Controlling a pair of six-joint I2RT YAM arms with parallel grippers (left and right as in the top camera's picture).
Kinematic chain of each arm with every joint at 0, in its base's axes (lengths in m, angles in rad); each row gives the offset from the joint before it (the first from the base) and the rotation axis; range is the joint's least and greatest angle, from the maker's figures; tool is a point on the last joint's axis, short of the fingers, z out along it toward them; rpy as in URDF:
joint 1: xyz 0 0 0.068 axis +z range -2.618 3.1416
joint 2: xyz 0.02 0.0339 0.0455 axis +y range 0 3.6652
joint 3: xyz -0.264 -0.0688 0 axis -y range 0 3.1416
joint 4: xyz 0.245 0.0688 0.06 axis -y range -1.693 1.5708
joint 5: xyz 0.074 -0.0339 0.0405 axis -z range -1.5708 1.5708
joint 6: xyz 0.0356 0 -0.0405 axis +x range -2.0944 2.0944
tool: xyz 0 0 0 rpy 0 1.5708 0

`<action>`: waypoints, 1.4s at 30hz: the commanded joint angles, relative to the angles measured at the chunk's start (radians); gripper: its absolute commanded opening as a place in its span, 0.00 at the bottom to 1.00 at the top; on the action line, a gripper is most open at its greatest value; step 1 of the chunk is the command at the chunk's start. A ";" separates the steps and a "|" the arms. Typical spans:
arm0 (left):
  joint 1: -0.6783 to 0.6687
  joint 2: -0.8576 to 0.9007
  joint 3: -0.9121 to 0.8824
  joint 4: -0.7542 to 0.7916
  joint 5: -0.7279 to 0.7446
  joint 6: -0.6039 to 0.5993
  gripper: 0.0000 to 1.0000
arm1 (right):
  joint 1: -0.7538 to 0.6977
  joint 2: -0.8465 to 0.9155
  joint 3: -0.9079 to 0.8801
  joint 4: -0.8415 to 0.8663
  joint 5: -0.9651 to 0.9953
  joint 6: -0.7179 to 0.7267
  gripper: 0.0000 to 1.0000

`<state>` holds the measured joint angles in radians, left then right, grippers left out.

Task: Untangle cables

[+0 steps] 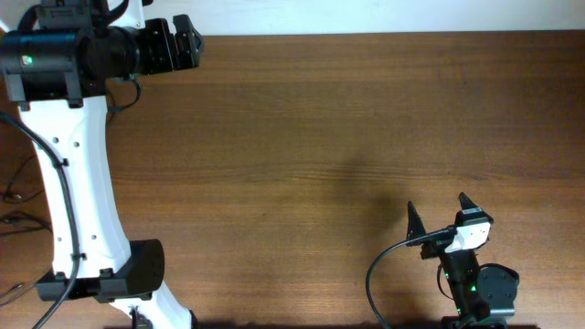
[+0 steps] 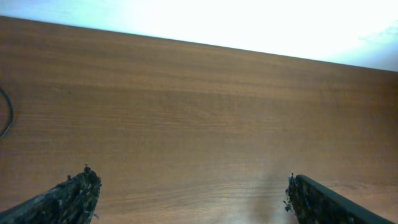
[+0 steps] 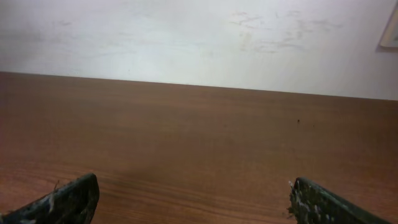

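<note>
- Closest to the lens in the overhead view, your left arm (image 1: 78, 155) runs up the left side of the table (image 1: 302, 137), white with black joints. The left claw (image 1: 187, 41) sits at the far left corner, pointing right, and you cannot judge its spread from this angle.
- You find the right claw (image 1: 438, 203) near the front right of the table, its two dark fingers apart and nothing between them.
- Your cables (image 1: 16, 222) show as a few thin dark cords at the left edge, partly hidden behind the left arm, and a black cable looping from the right claw toward the bottom of the overhead view. You cannot tell how they are knotted.
- On the left wrist view, the left claw (image 2: 189, 186) is spread wide, one worn finger (image 2: 74, 196) in each lower corner and only bare wood between them.
- A thin black arc (image 2: 12, 114) curves in at the left edge of that view. You cannot tell whether it is one of the cables.
- On the right wrist view, the right claw (image 3: 194, 190) is spread just as wide over bare wood, pinching nothing, and you look across the table to a pale, scuffed wall (image 3: 199, 37).
</note>
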<state>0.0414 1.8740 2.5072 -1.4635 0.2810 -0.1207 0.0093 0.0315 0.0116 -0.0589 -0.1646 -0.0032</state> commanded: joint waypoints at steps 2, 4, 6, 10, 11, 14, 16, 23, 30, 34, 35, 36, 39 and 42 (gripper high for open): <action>-0.003 -0.029 -0.031 0.002 -0.045 0.005 0.99 | 0.003 -0.011 -0.006 -0.005 0.012 0.003 0.99; -0.006 -0.124 -0.204 0.129 -0.045 0.005 0.99 | 0.003 -0.011 -0.006 -0.005 0.012 0.003 0.99; -0.006 -0.229 -0.408 0.303 -0.045 0.005 0.99 | 0.003 -0.011 -0.006 -0.005 0.012 0.003 0.99; -0.006 -0.508 -0.896 0.624 -0.079 0.005 0.99 | 0.003 -0.011 -0.006 -0.005 0.012 0.003 0.99; -0.006 -0.605 -1.058 0.720 -0.080 0.005 0.99 | 0.003 -0.011 -0.006 -0.005 0.012 0.003 0.99; -0.006 -0.789 -1.337 0.875 -0.106 0.005 1.00 | 0.004 -0.011 -0.006 -0.005 0.012 0.003 0.99; -0.006 -0.922 -1.547 1.018 -0.130 0.005 0.99 | 0.003 -0.011 -0.006 -0.005 0.012 0.003 0.99; -0.006 -1.413 -2.205 1.501 -0.149 0.012 0.99 | 0.003 -0.011 -0.006 -0.005 0.012 0.003 0.99; -0.006 -1.676 -2.493 1.657 -0.151 0.043 0.99 | 0.003 -0.011 -0.006 -0.005 0.012 0.003 0.99; -0.036 -1.791 -2.499 1.557 -0.174 0.148 0.99 | 0.003 -0.011 -0.006 -0.005 0.012 0.003 0.99; -0.047 -1.825 -2.499 1.521 -0.174 0.178 0.99 | 0.003 -0.011 -0.006 -0.005 0.012 0.003 0.99; -0.056 -1.873 -2.499 1.461 -0.174 0.194 0.99 | 0.003 -0.011 -0.006 -0.005 0.012 0.003 0.99; -0.060 -1.869 -2.499 1.391 -0.173 0.194 0.99 | 0.003 -0.011 -0.006 -0.005 0.012 0.003 0.99; -0.060 -1.869 -2.499 1.391 -0.174 0.194 0.99 | 0.003 -0.011 -0.006 -0.005 0.012 0.003 0.99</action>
<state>-0.0132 0.0139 0.0113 -0.0643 0.1150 0.0494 0.0093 0.0273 0.0109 -0.0586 -0.1570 -0.0032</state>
